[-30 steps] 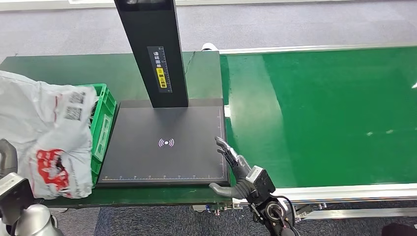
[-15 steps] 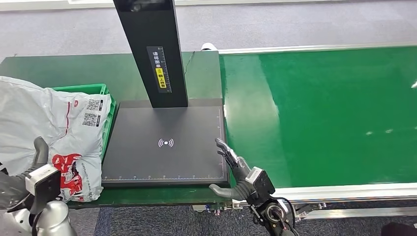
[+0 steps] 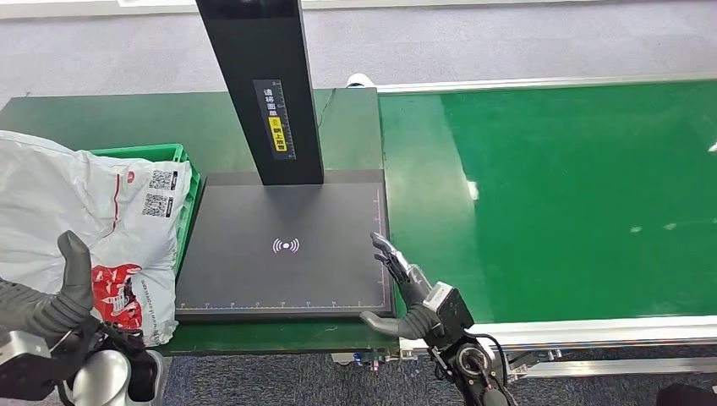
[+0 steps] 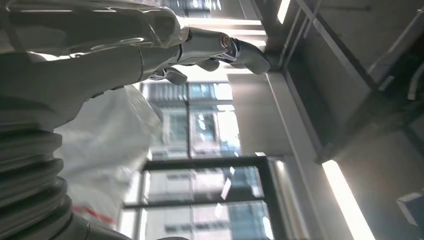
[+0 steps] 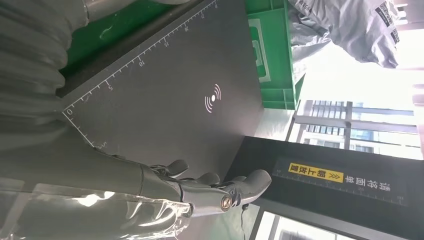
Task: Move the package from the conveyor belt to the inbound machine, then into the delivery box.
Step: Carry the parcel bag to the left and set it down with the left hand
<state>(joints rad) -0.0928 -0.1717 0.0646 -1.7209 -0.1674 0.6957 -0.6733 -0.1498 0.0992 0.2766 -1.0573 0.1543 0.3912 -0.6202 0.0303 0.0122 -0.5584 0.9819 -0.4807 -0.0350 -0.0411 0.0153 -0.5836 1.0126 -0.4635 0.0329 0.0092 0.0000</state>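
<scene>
Green crate (image 3: 182, 190) sits at the left end of the dark green surface (image 3: 127, 118), just beside the inbound machine's black scan plate (image 3: 283, 249). The white plastic package (image 3: 80, 207) lies in and over the crate, its bulk draping over the crate's near and left sides; QR labels and a red print face up. The crate's far rim and its right wall stay visible; whatever else the crate holds is hidden under the bag.

Left hand (image 3: 51, 300): low at the near left corner, thumb raised, just in front of the package's near edge. It holds nothing; the left wrist view shows its fingers (image 4: 220, 47) extended and apart in free air, with the bag behind them.

Right hand (image 3: 406, 288): open and empty, fingers stretched out along the scan plate's right edge, between the plate and the green conveyor belt (image 3: 575, 194).

Compared with 0.5 s ago: the package and crate are unchanged in place. The left hand has turned and shifted at about the same height, still close to the bag. The right hand is nearly where it was.
</scene>
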